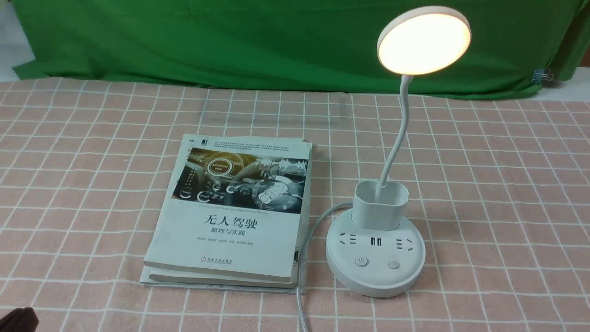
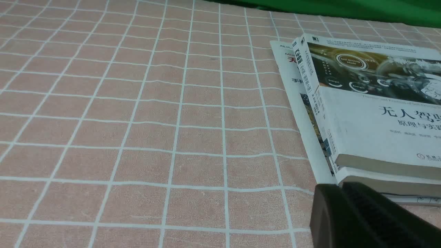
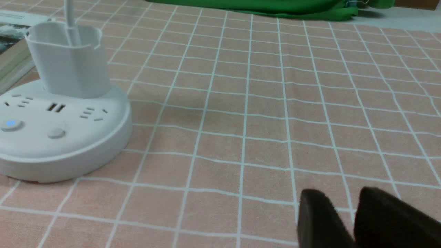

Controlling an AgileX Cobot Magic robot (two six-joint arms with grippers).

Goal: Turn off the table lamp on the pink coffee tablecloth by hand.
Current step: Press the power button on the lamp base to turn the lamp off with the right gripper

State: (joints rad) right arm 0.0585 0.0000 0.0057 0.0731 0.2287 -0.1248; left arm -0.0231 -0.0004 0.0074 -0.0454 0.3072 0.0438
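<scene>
The white table lamp stands on the pink coffee tablecloth [image 1: 498, 193], right of centre. Its disc head [image 1: 424, 40] glows warm. Its round base [image 1: 375, 263] carries sockets and two buttons [image 1: 361, 262]. In the right wrist view the base [image 3: 62, 137] is apart from my right gripper [image 3: 344, 194], and one button [image 3: 10, 124] shows a blue light. The right gripper has a narrow gap between its fingers and holds nothing. My left gripper [image 2: 339, 187] is shut and empty, above the table to the left of the books. In the front view only its dark edge [image 1: 16, 319] shows.
A stack of books [image 1: 230, 212] lies left of the lamp and also shows in the left wrist view [image 2: 372, 113]. The lamp's white cord [image 1: 304, 258] runs between the books and the base toward the front edge. A green backdrop cloth [image 1: 230, 41] hangs behind.
</scene>
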